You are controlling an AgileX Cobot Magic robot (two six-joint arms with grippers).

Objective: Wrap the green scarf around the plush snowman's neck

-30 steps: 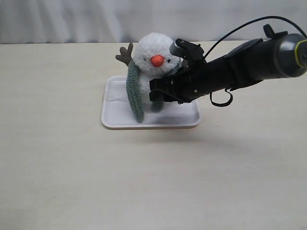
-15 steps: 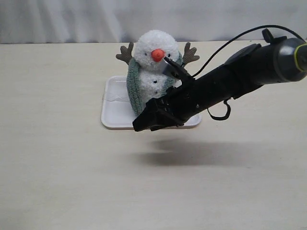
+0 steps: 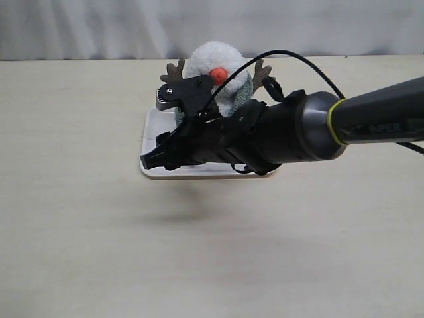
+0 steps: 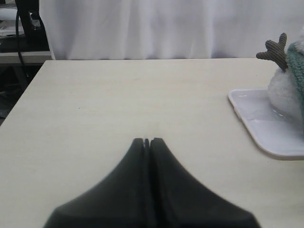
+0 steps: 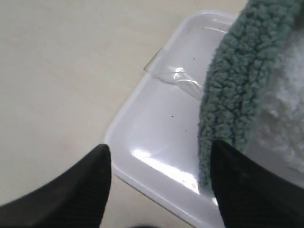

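Observation:
The plush snowman [image 3: 211, 58] stands upright on a white tray [image 3: 151, 126], and my right arm hides its lower body. The green scarf [image 3: 241, 91] lies round its neck; one end hangs down the front [image 5: 232, 95] onto the tray [image 5: 156, 118]. My right gripper [image 3: 151, 159] reaches across in front of the snowman to the tray's front left corner. It is open [image 5: 160, 153] with nothing between its fingers, and the scarf end lies just beside one finger. My left gripper [image 4: 147, 141] is shut and empty over bare table, well away from the snowman [image 4: 285, 92].
The tray [image 4: 266, 130] sits on a pale wooden table with a white curtain behind it. A brown twig arm [image 4: 275, 49] sticks out from the snowman. A cable [image 3: 298, 59] loops over my right arm. Dark equipment stands beyond the table's far corner [image 4: 26, 19].
My right arm has swung left across the snowman's front, from the scarf's right hanging end to the tray's front left corner. The snowman has stayed upright.

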